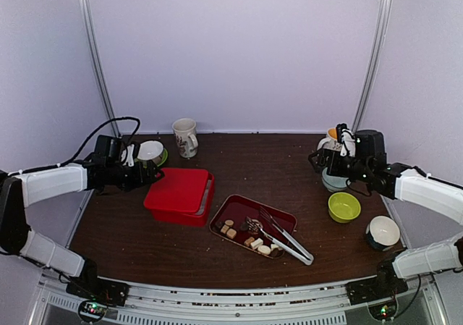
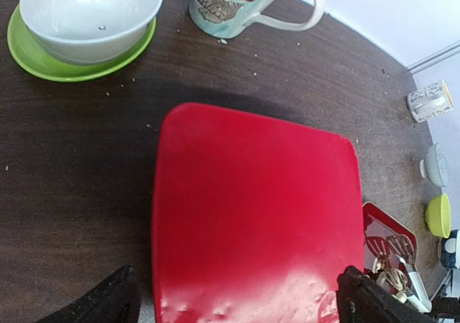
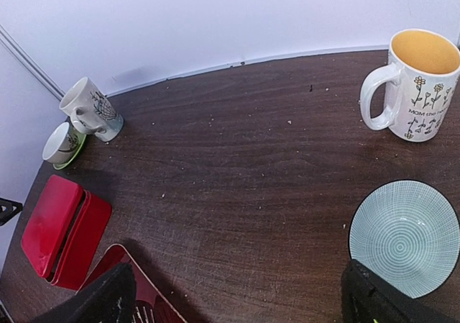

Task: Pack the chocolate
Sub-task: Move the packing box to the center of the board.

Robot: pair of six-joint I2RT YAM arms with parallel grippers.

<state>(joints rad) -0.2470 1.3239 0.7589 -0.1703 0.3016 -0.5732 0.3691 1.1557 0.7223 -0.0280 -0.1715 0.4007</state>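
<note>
The chocolate [image 1: 255, 242], several small brown, tan and cream pieces, lies on a dark red tray [image 1: 236, 203] at the table's front middle. Metal tongs [image 1: 286, 238] rest across that tray. To its left sits the red box [image 1: 179, 193], its lid [image 2: 255, 215] lying slightly askew on the base. My left gripper [image 1: 148, 174] hovers at the box's left edge. In the left wrist view the left gripper [image 2: 237, 305] is open, its fingers straddling the lid without touching it. My right gripper [image 1: 323, 163] is at the far right, and the right gripper [image 3: 237, 301] is open over bare table.
A patterned mug [image 1: 186, 137] and a white bowl on a green saucer [image 1: 151, 152] stand behind the box. On the right are a yellow-lined mug [image 3: 420, 85], a teal striped bowl [image 3: 404, 237], a lime bowl [image 1: 343, 206] and a white-lined bowl [image 1: 383, 231].
</note>
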